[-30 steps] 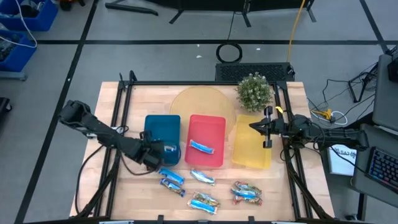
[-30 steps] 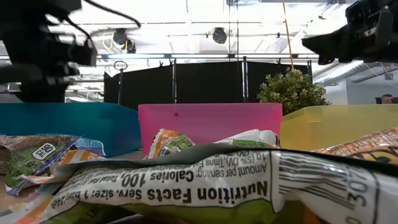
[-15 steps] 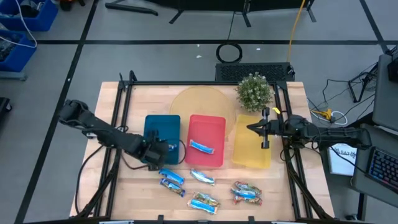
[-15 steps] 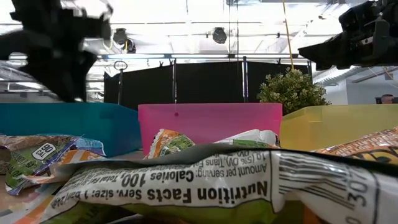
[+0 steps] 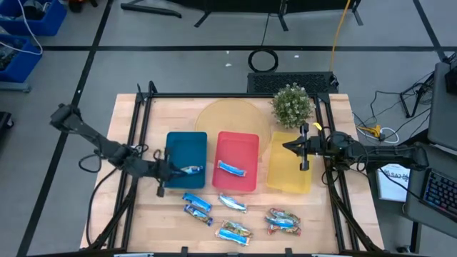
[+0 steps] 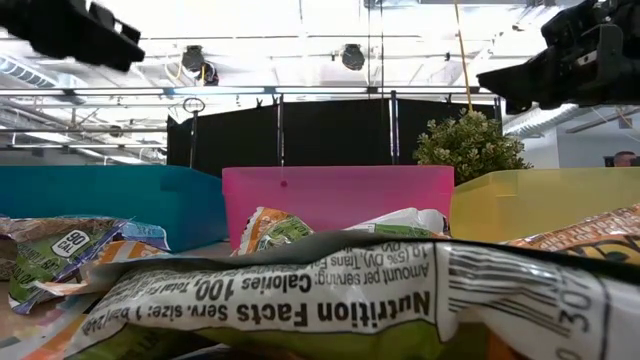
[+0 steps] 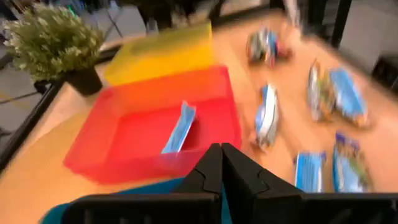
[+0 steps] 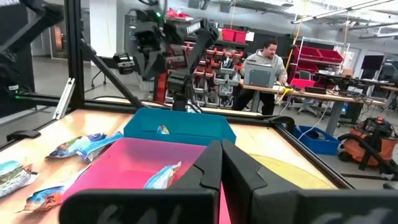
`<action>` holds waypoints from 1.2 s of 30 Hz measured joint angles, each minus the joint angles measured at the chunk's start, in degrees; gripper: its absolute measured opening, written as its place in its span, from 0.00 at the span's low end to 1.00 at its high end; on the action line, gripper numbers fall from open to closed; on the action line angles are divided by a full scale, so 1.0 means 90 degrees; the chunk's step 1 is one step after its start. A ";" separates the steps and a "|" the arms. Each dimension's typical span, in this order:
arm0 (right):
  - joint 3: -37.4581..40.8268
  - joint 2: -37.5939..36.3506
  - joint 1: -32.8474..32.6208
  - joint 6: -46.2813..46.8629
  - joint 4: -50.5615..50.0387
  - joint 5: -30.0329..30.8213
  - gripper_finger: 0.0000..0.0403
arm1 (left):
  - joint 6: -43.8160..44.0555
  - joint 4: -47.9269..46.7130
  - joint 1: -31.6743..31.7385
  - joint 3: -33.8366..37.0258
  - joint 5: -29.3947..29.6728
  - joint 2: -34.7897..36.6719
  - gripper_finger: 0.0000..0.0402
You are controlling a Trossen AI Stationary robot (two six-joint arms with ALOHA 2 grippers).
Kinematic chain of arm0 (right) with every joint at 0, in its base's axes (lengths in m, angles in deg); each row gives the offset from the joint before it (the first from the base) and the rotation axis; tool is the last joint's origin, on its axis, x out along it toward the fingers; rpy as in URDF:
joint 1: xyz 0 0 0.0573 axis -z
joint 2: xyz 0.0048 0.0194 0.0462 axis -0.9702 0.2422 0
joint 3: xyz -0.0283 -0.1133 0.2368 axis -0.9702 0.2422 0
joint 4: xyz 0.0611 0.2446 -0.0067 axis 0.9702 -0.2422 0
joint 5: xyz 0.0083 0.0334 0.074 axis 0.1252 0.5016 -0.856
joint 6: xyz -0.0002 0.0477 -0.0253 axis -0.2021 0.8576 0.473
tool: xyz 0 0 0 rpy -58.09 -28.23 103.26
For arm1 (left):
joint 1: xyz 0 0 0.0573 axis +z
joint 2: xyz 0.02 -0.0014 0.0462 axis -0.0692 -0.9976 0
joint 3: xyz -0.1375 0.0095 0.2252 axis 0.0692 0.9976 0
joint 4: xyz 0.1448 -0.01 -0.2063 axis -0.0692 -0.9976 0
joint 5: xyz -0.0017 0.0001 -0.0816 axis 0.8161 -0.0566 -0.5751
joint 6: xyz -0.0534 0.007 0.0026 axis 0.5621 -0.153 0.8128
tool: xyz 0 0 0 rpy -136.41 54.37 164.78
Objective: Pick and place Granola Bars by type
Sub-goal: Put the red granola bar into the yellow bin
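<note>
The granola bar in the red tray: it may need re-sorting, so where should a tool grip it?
Grip the granola bar across its narrow middle, coming straight down. It lies flat and alone on the red tray floor, clear of the walls, long axis slanted.

We count three trays: one blue (image 5: 184,146), one red (image 5: 243,143), one yellow (image 5: 289,171). We make out nine bars: one in the blue tray (image 5: 191,170), one in the red (image 5: 232,168), and seven loose on the table (image 5: 164,221). The right-hand pair of bars (image 5: 283,221) lies bunched together, so that seven is our best reading. We see one plant (image 5: 292,104), one round mat (image 5: 230,118) and one person (image 8: 267,57).
</note>
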 joint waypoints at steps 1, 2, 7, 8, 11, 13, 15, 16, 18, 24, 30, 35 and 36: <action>0.0001 0.0016 0.0000 0.0068 0.0044 -0.0002 0.00 | -0.0054 0.0412 0.0033 0.0309 -0.0062 0.0120 0.04; 0.0000 0.0027 0.0000 0.0195 0.0130 -0.0014 0.00 | -0.0156 0.0877 0.0052 0.0605 -0.0115 0.0179 0.04; 0.0000 0.0166 0.0000 0.0466 0.0858 -0.0134 0.00 | -0.0536 0.2415 0.0235 0.1830 0.0234 0.0229 0.01; -0.0010 0.0239 -0.0002 0.0335 0.0982 -0.0192 0.00 | -0.0531 0.2755 0.0295 0.1995 0.0247 0.0233 0.01; -0.0346 0.0491 -0.0018 -0.0084 0.0771 -0.0178 0.00 | -0.0590 0.3251 0.0451 0.2301 0.0246 0.0233 0.01; -0.0816 0.0745 -0.0110 -0.0303 -0.0024 -0.0143 0.00 | -0.0589 0.3239 0.0527 0.2315 0.0254 0.0233 0.01; -0.1650 0.1061 -0.0341 -0.0444 -0.0635 0.0103 0.00 | -0.0607 0.3225 0.0573 0.2314 0.0252 0.0232 0.02; -0.2121 0.1256 -0.0511 -0.0490 -0.1087 0.0350 0.00 | -0.0660 0.3225 0.0600 0.2314 0.0250 0.0231 0.02; -0.3173 0.1862 -0.0953 -0.0514 -0.2400 0.0906 0.00 | -0.0818 0.3221 0.0640 0.2314 0.0232 0.0233 0.02; -0.6390 0.4209 -0.2855 0.0772 -0.6473 0.3311 0.00 | -0.1092 0.3204 0.0703 0.2295 0.0176 0.0236 0.01; -0.8311 0.6345 -0.4504 0.3046 -0.8575 0.3661 0.00 | -0.0980 0.2931 0.0657 0.2292 -0.0796 0.0236 0.05; -0.9267 0.7733 -0.5508 0.4299 -0.8607 0.3690 0.00 | -0.0997 0.2963 0.0532 0.2292 -0.0953 0.0236 0.01; -0.9426 0.7967 -0.5692 0.4537 -0.8610 0.3684 0.00 | -0.0994 0.3001 0.0533 0.2292 -0.0955 0.0236 0.02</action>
